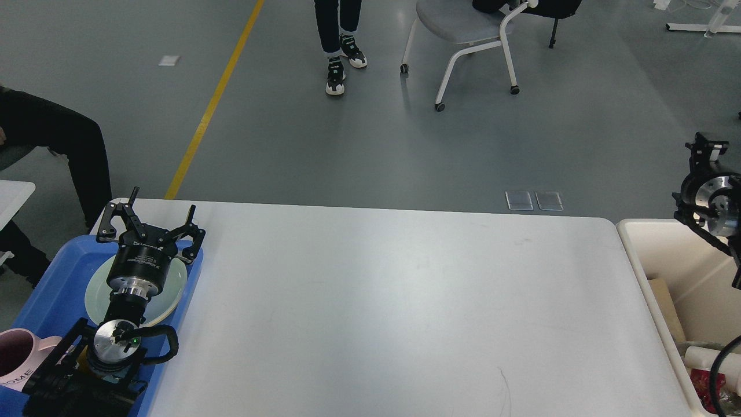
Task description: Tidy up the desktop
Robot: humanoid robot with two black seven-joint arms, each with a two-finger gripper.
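Observation:
The desktop (393,301) is a wide white tabletop with rounded corners, and its surface between the tray and the bin is bare. My left gripper (151,225) hangs open above the far edge of a blue tray (46,284), over a pale green plate (173,286), with nothing between its fingers. My right gripper (706,152) is raised at the right edge, above the far side of a beige bin (648,249). It is small and dark, so its fingers cannot be told apart.
A pink mug (13,354) stands in the tray's near left corner. The bin holds cardboard (663,298), a white tube (703,354) and a red wrapper (701,387). Beyond the table are a person's legs (338,35), a wheeled chair (463,35) and a seated person (58,145) at left.

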